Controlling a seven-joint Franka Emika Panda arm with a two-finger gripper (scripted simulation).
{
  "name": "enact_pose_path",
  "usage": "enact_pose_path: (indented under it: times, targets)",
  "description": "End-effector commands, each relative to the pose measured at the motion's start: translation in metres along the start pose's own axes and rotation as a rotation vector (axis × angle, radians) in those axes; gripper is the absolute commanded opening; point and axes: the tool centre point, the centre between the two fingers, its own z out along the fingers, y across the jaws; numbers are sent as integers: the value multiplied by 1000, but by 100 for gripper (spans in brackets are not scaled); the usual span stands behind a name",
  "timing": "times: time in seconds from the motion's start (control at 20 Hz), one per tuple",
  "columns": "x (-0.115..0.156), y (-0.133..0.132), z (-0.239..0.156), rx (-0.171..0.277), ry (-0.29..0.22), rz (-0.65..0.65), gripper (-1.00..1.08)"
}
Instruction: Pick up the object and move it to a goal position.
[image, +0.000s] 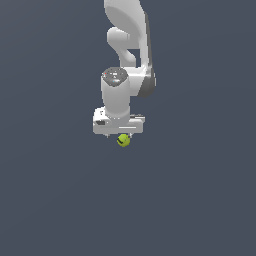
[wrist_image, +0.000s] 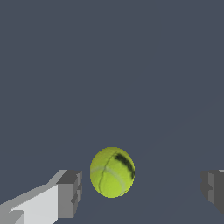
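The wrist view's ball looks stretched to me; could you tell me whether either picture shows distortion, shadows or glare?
Wrist view: the ball renders as a tall oval, so some stretch; flat lighting, no glare, no clear cast shadow; the end effector pads look blocky. Exterior view: the ball looks round, coarse and small; soft shading on the arm, no shadow on the ground.

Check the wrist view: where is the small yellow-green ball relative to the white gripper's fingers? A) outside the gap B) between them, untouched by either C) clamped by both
B: the small yellow-green ball sits in the gap of the open white gripper, with floor showing between it and each of the grey fingertips.
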Motion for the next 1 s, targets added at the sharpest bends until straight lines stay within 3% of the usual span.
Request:
enact_pose_path:
  times: [0.0,0.45,0.95]
  targets:
    - [-11,-5,13,4,1,-21,100]
    - [-38,-17,41,12,4,-68,100]
    - [-41,-18,52,13,3,-71,100]
